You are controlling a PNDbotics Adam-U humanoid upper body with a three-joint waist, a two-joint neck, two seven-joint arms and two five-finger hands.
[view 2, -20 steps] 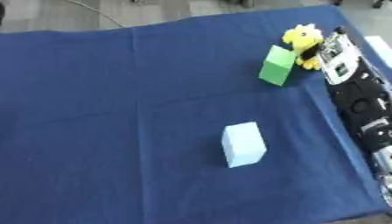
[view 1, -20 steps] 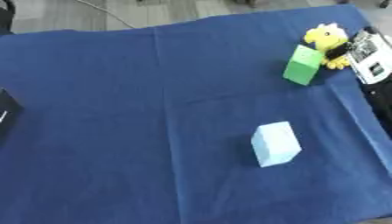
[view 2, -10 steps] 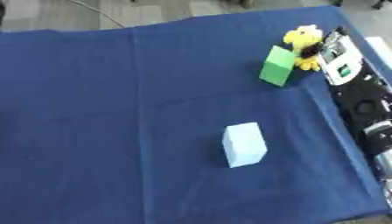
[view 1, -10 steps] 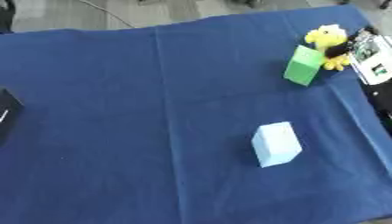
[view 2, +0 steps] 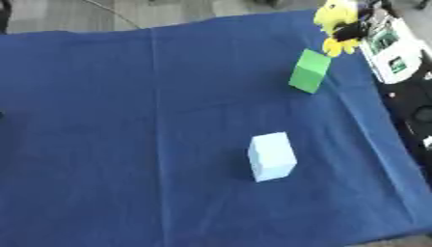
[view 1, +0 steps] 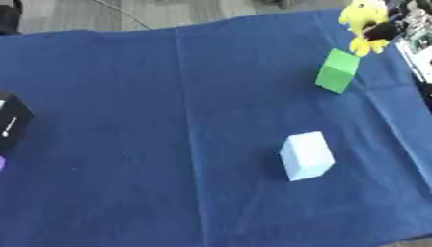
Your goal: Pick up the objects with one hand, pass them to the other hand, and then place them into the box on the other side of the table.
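The counter [view 1: 127, 96] fills pretty much both views, covered in a dark blue cloth with a couple of fold creases running top to bottom. Past its far edge at 12 o'clock there's a strip of grey floor [view 1: 127, 12] with a thin cable [view 1: 114, 7] lying across it.

Over at 3 o'clock, off the cloth's edge, the right eye view shows the robot's right arm [view 2: 413, 116], black, plus a white panel [view 2: 390, 48] with green marks higher up. Nothing sits between the blocks and the middle of the cloth, that area is just bare fabric.

Next biggest is the black box [view 1: 13, 123] at 9 o'clock, right on the picture's edge, with a thin white line on its side and a small purple bit [view 1: 2, 164] just below it. Only the left eye view catches it.

Then the pale blue block [view 1: 306, 155], a plain box shape lying a bit toward 4 o'clock from centre, well apart from everything else. The green block [view 2: 310, 70] sits at about 2 o'clock, tilted a little, same boxy shape.

There's also the yellow plush toy [view 1: 364, 19] at 1 o'clock, up above the green block, near it. Something dark, which looks like the right hand [view 2: 347, 32], is across the toy's middle, but I can't tell whether its fingers are wrapped round it. The left hand doesn't show anywhere.
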